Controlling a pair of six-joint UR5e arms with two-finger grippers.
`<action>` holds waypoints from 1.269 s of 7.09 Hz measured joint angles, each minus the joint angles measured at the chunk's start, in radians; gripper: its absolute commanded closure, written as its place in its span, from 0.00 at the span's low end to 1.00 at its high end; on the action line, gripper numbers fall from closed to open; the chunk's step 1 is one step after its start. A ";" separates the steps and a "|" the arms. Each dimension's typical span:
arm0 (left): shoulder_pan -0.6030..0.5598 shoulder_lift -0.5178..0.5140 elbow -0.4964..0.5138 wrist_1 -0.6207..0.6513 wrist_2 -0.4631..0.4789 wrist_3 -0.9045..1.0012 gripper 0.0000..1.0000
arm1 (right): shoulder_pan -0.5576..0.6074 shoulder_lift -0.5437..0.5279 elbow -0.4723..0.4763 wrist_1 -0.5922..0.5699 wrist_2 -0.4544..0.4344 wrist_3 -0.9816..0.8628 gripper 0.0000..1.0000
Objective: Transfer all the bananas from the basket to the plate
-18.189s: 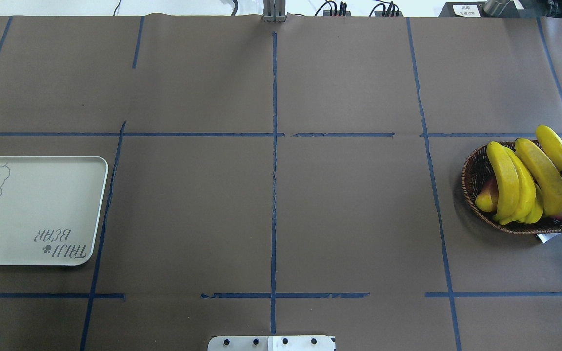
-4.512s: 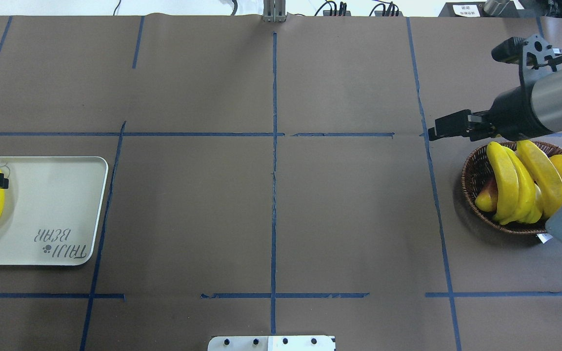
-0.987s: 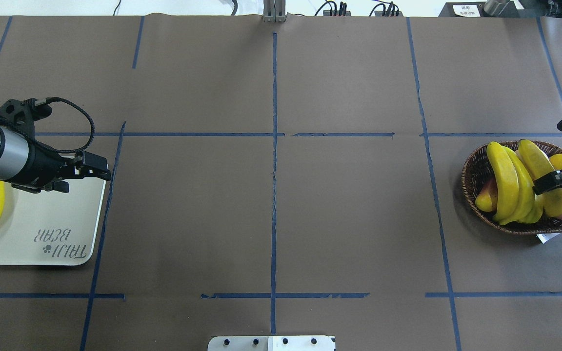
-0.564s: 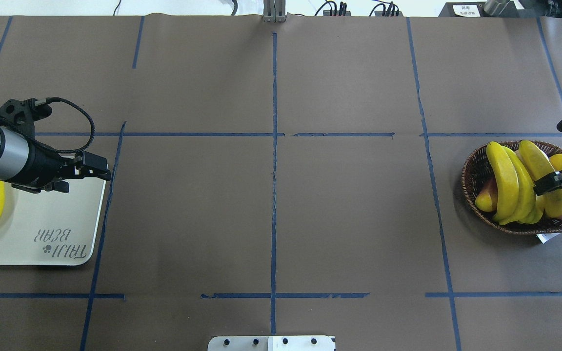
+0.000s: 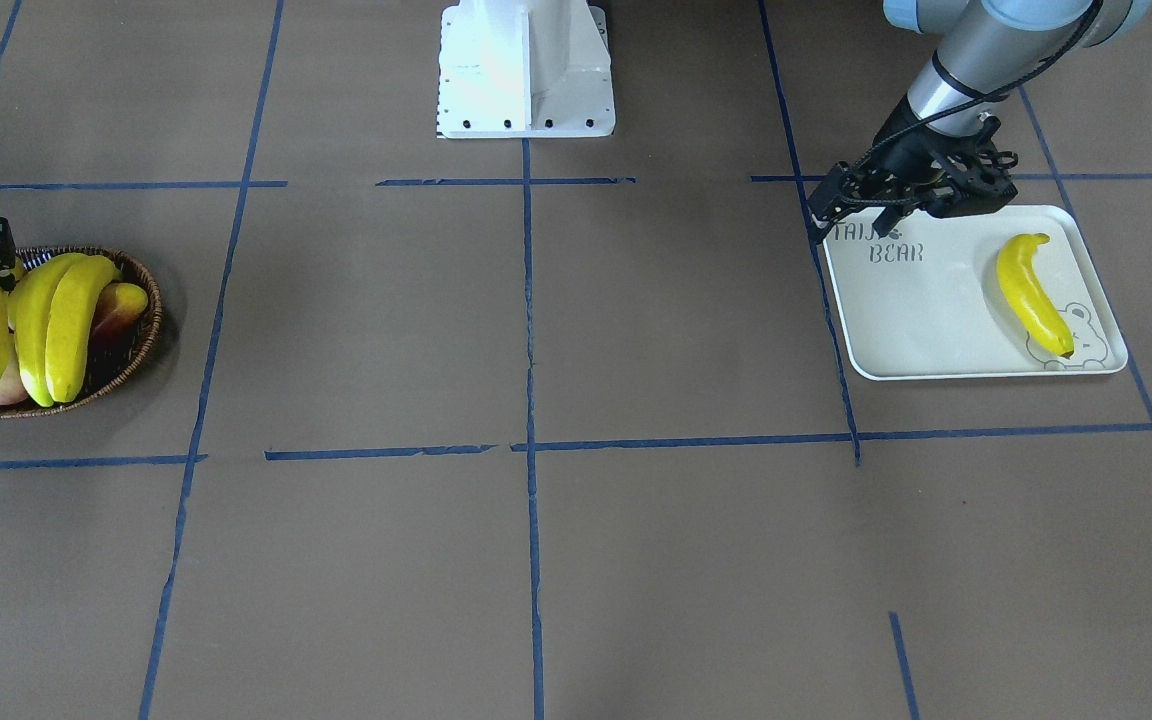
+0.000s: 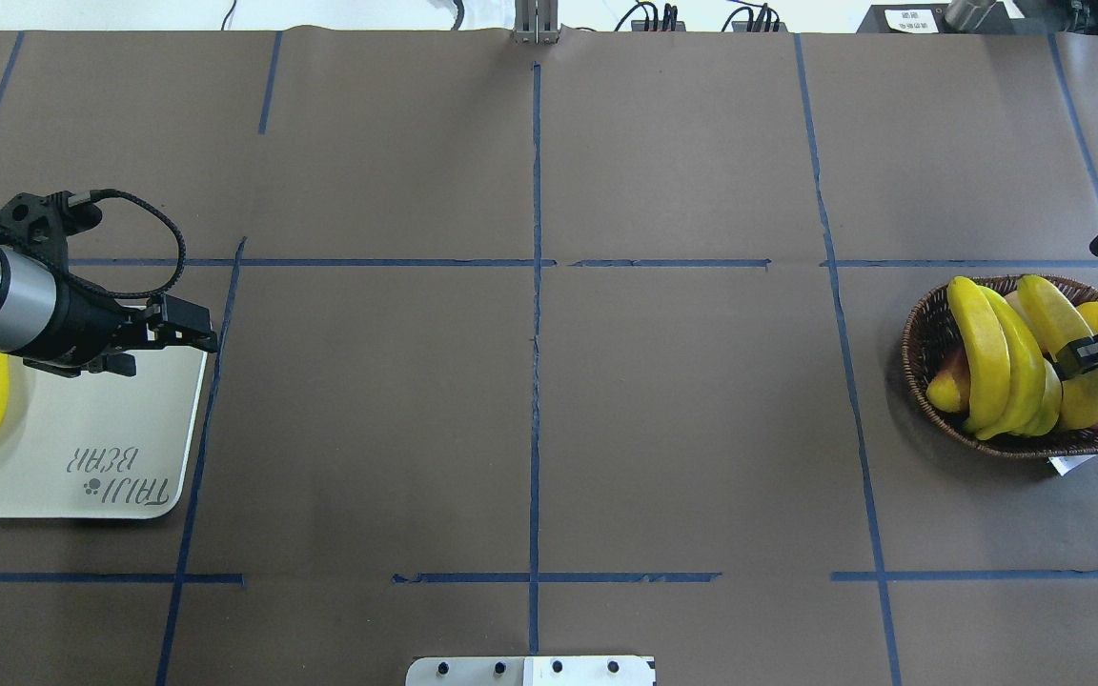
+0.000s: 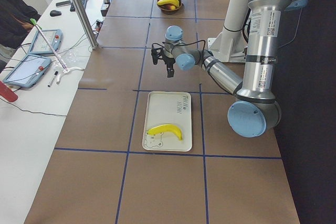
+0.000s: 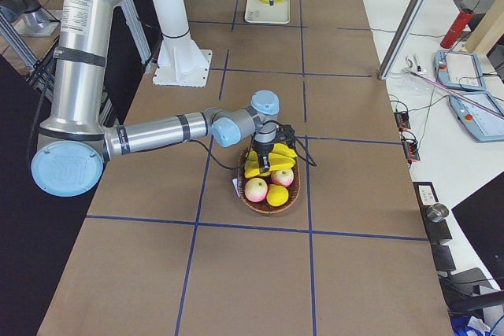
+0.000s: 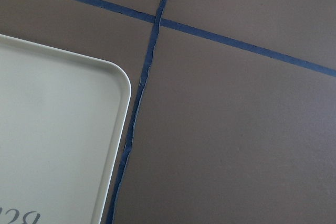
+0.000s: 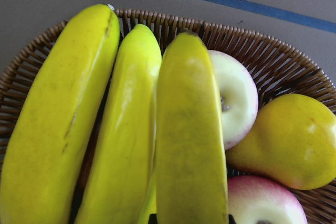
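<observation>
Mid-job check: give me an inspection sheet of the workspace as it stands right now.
surface: brown paper-covered table with a blue tape grid.
job's things: one banana on the plate; three bananas in the basket.
clutter: apples and a yellow fruit in the basket; white tag beside it.
grippers: left claw open, empty, by the plate's corner; right claw apparently shut on the banana beside the apples.
cables: black cable looped at the left wrist.
surroundings: operator and tablets at a side bench.

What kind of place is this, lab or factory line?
Probably a robotics lab: paper-covered table with a blue tape grid, operator tablets on a side bench, fruit basket as props.
</observation>
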 measured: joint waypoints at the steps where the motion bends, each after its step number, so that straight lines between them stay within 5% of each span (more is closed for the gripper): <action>1: 0.000 0.000 0.000 0.000 0.000 0.000 0.00 | 0.006 -0.002 0.012 -0.010 0.001 0.000 0.97; 4: 0.003 -0.003 0.002 0.000 0.000 -0.001 0.00 | 0.053 -0.023 0.049 -0.046 0.003 -0.033 0.99; 7: 0.003 -0.010 0.003 0.000 -0.001 -0.002 0.00 | 0.133 0.012 0.189 -0.312 0.014 -0.205 1.00; 9: 0.003 -0.018 0.003 0.001 -0.002 -0.003 0.00 | 0.142 0.134 0.218 -0.396 0.138 -0.220 1.00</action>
